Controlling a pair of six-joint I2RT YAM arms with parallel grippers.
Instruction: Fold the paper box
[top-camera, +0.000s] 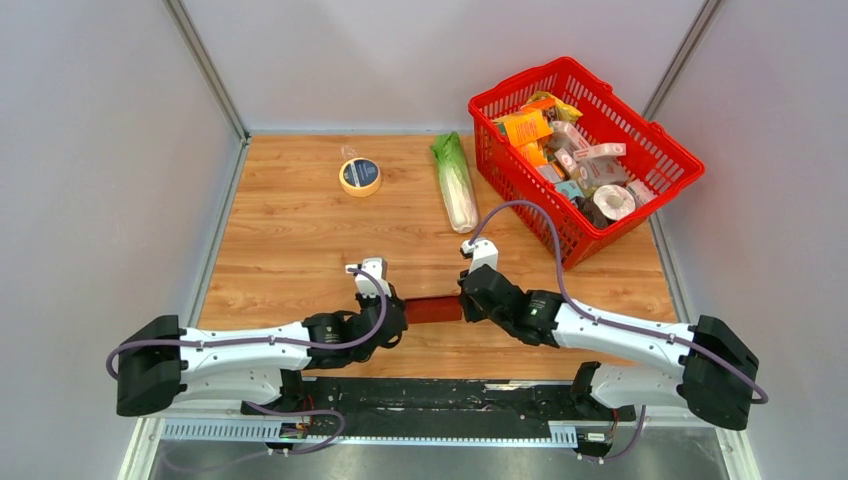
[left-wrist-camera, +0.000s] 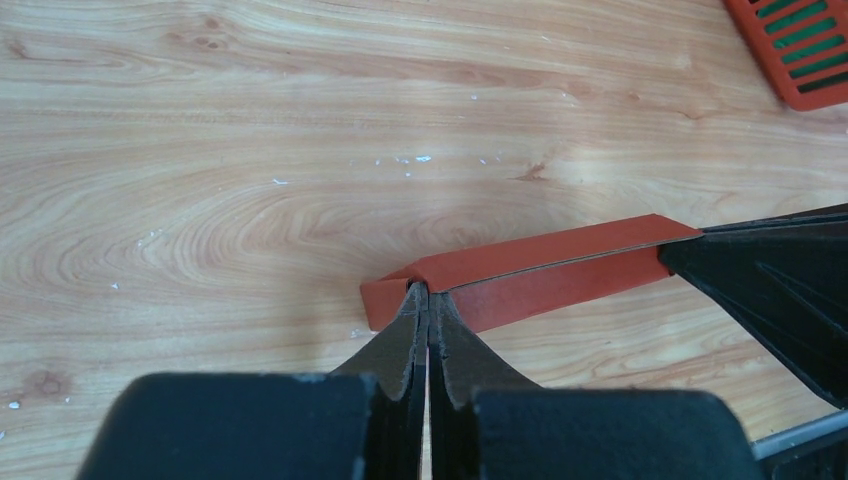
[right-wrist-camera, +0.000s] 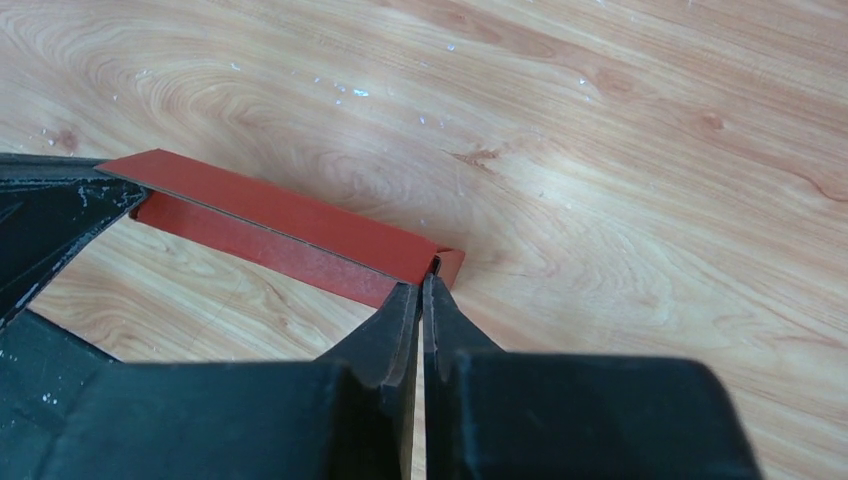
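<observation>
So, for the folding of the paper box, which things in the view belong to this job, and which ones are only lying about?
Belongs to the job:
- paper box, dark red, partly folded
- left end effector, shut on one end of it
- right end effector, shut on the other end

Just lying about:
- red basket
- tape roll
- leafy vegetable

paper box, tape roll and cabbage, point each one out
paper box (top-camera: 433, 309): top external view, middle of its visible red strip
tape roll (top-camera: 360, 176): top external view, its dark centre
cabbage (top-camera: 456, 195): top external view, pale stalk half
</observation>
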